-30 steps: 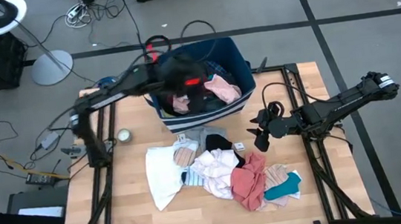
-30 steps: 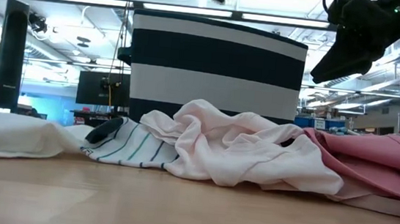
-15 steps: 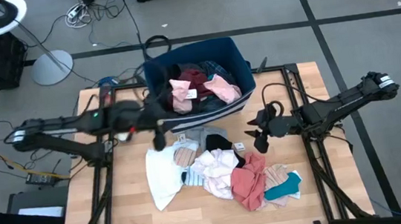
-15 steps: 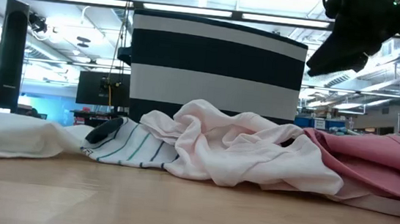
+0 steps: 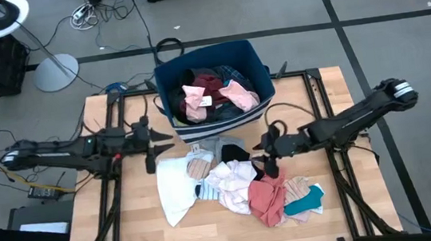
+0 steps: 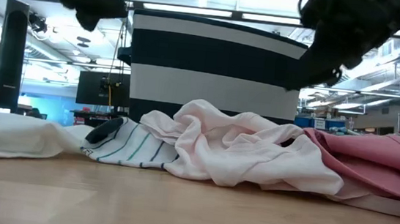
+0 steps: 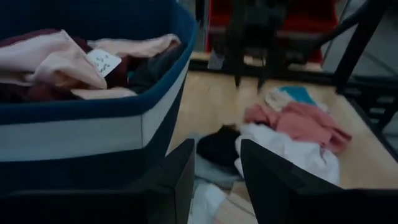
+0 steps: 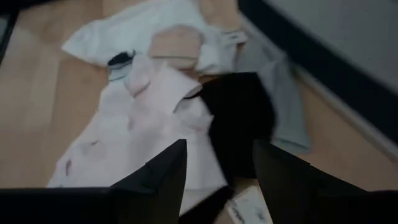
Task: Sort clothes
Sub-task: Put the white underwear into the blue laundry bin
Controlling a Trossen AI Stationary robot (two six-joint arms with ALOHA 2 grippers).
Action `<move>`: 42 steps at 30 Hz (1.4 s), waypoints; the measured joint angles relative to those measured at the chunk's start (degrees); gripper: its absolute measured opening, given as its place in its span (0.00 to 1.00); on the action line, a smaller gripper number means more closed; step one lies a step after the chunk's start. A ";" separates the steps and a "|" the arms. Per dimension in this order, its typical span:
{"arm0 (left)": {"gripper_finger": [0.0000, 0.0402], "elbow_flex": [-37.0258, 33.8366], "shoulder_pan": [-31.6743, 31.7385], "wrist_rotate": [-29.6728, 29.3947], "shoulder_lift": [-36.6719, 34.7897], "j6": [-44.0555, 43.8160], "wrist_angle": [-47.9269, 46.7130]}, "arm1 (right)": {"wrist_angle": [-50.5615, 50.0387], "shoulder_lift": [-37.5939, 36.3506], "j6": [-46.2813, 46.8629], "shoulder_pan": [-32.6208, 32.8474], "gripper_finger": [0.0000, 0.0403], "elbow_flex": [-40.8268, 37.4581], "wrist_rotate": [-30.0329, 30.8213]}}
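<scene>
Clothes lie in a pile on the wooden table [image 5: 130,226]: a white garment [image 5: 176,190], a pale pink one [image 5: 234,179], a black one [image 5: 239,152], a salmon one [image 5: 270,196] and a teal one [image 5: 303,201]. More clothes [image 5: 201,99] fill the navy striped bin [image 5: 266,103] at the far edge. My left gripper [image 5: 161,140] is open and empty, left of the bin. In its wrist view [image 7: 214,180] it looks past the bin wall. My right gripper [image 5: 259,156] is open and empty just above the pile's right side, over the black garment [image 8: 239,124].
The bin [image 6: 216,62] stands behind the pile in the low view, with both grippers [image 6: 85,2] [image 6: 332,44] above table height. Bare wood lies along the table's left and near sides. The black frame rails [image 5: 112,203] run along the table's left and right edges.
My left gripper has swung from above the bin toward the table's left and near side and come down beside the bin. My right gripper has gone toward the table's left and down, closer to the pile. The clothes on the table have stayed put.
</scene>
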 joint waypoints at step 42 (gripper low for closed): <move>0.34 -10.08 0.87 -0.77 -1.31 1.27 5.93 | -0.66 10.11 -3.83 -1.30 0.10 9.68 -6.99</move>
